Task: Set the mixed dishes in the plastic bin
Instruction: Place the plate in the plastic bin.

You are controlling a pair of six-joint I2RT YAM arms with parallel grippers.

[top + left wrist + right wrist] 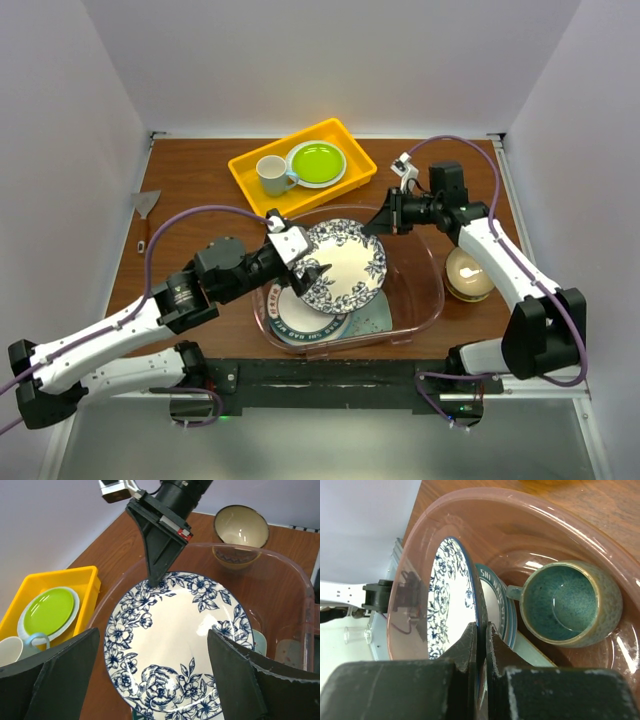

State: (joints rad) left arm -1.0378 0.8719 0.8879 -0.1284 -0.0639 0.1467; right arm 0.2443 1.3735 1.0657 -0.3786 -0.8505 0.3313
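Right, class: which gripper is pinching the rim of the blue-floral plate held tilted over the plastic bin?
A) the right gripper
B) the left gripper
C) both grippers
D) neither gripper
A: the right gripper is shut on the edge of the blue-floral plate, while the left gripper stands wide open, with one finger on either side of the plate.

Blue-floral white plate (170, 645), teal mug (565, 605), pinkish clear bin (412, 285), yellow tray (246, 176).

Left pincer (312, 272) spread wide, right pincer (378, 226) pinched tight
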